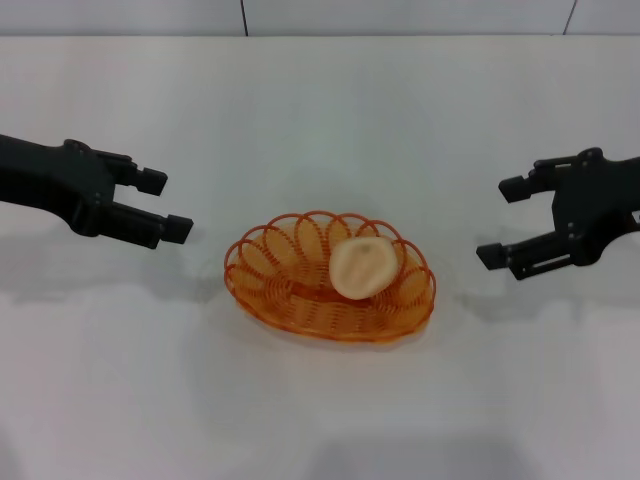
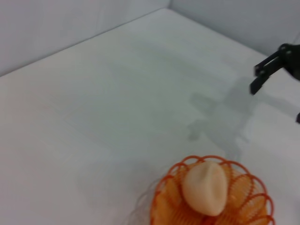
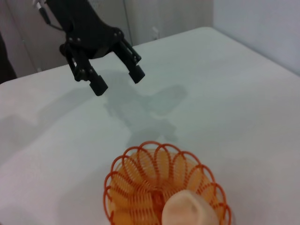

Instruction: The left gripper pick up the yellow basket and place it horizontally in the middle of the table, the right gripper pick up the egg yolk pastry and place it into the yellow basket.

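The orange basket [image 1: 300, 285] lies flat in the middle of the white table [image 1: 320, 120]. The egg yolk pastry [image 1: 362, 266] rests inside it, toward its right side. My left gripper [image 1: 165, 205] is open and empty, hovering left of the basket. My right gripper [image 1: 503, 222] is open and empty, hovering right of the basket. The left wrist view shows the basket [image 2: 243, 199], the pastry [image 2: 205, 187] and the right gripper [image 2: 269, 89] farther off. The right wrist view shows the basket [image 3: 140, 183], the pastry [image 3: 190, 211] and the left gripper [image 3: 117, 79].
A grey wall [image 1: 320, 15] runs along the table's far edge. Both arms cast shadows on the tabletop beside the basket.
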`<state>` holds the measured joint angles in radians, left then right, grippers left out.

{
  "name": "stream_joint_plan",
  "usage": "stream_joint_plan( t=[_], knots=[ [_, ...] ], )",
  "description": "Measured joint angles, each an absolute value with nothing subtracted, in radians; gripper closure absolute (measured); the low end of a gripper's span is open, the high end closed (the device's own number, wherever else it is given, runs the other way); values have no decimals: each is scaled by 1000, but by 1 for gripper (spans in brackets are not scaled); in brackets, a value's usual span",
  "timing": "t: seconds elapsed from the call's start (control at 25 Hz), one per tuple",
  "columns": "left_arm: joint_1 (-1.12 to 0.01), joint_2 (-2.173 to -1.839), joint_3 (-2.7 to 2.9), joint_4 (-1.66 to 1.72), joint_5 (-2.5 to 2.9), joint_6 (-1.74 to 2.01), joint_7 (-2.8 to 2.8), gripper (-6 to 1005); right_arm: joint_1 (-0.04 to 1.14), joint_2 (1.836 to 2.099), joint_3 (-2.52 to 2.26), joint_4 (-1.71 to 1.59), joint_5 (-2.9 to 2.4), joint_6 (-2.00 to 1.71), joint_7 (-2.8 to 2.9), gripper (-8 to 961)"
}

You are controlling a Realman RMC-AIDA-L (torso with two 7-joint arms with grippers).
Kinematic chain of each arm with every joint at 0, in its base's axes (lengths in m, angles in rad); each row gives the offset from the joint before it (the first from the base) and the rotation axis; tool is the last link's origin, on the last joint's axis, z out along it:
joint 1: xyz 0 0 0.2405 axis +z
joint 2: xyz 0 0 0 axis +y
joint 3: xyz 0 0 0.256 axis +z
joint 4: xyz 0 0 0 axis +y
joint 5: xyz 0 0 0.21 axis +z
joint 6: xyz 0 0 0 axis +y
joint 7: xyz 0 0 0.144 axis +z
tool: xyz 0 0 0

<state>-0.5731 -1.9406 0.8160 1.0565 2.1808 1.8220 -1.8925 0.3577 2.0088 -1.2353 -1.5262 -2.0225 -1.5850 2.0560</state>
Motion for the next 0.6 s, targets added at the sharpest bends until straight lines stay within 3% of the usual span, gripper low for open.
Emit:
stream_joint_plan(
  t=[0.6],
  knots=[
    [-527, -1943, 815, 1055, 2113, 1870, -1796, 153, 339, 2010, -1220, -1476, -2017, -1601, 1958, 85]
  ],
)
